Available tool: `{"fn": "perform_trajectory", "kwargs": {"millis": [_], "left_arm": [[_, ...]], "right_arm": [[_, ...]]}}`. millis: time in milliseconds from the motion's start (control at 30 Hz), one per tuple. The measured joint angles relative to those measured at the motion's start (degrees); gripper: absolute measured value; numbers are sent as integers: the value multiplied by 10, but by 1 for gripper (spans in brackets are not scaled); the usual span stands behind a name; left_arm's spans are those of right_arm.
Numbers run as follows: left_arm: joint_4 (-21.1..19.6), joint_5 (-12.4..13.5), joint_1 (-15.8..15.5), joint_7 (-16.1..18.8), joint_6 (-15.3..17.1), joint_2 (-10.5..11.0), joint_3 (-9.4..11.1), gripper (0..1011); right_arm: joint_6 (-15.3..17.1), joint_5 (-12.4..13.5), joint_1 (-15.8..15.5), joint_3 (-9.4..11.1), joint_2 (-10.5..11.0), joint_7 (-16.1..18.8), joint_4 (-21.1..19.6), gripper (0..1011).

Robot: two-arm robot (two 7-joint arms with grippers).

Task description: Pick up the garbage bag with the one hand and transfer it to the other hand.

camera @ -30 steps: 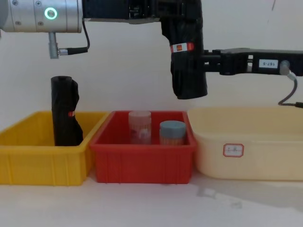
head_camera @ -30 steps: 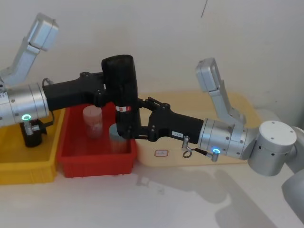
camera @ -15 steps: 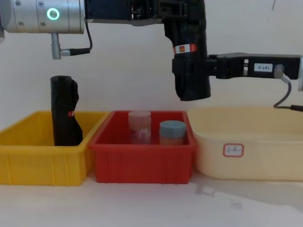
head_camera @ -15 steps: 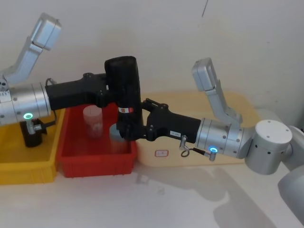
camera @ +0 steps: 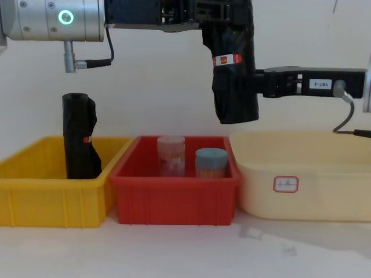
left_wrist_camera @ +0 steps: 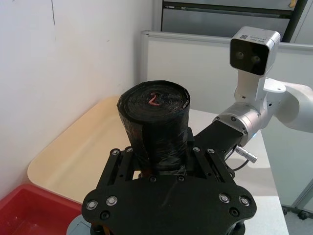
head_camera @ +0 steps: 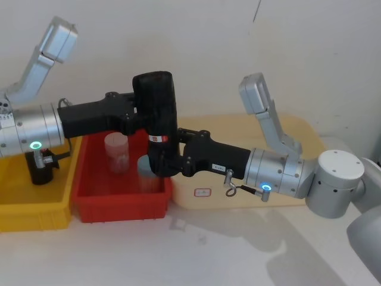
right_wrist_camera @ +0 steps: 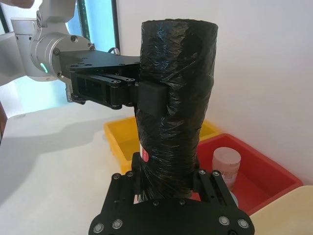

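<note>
1. We see the garbage bag point(head_camera: 156, 113), a thick black roll of plastic with a red-and-white label band point(camera: 225, 59). It hangs upright in the air above the red plastic bin point(camera: 174, 180), well clear of the bench point(camera: 185, 252).
2. The left pincer point(head_camera: 146, 116), black and long-fingered on a silver-grey arm with a green ring light, pinches the roll above the band. It reaches in level from the left, which leaves the lower half free for a second grip.
3. The right pincer point(head_camera: 168, 162), black with a small white sticker, reaches in from the opposite side. As we read the right wrist view, its fingers are pressed against the roll below the band.
4. We judge the handover to be at its midpoint, with both pincers on the roll. The two grips sit one above the other, so the fingers do not meet.
5. Next, we think the left pincer must spread before it draws away. Most of the roll stands above the right grip, so the soft plastic could tilt or slip.
6. Below, a pale translucent jar point(camera: 171, 153) and a blue-lidded jar point(camera: 211, 161) stand in the red bin. A slimmer black roll point(camera: 78, 139) leans in the yellow bin point(camera: 52, 202).
</note>
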State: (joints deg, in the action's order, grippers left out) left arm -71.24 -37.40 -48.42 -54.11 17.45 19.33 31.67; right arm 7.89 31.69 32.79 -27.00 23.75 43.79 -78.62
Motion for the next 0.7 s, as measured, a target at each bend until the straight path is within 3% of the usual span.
{"fn": "perform_trajectory", "kwargs": {"millis": [400,700], "left_arm": [[2,-1,-1,-1,0,0,1,458],[2,-1,-2,-2,0,-1,1,686]], "right_arm": [[0,2,1,-1,0,-1,1,520],[0,8,-3,4,-3,-17,1,520]]}}
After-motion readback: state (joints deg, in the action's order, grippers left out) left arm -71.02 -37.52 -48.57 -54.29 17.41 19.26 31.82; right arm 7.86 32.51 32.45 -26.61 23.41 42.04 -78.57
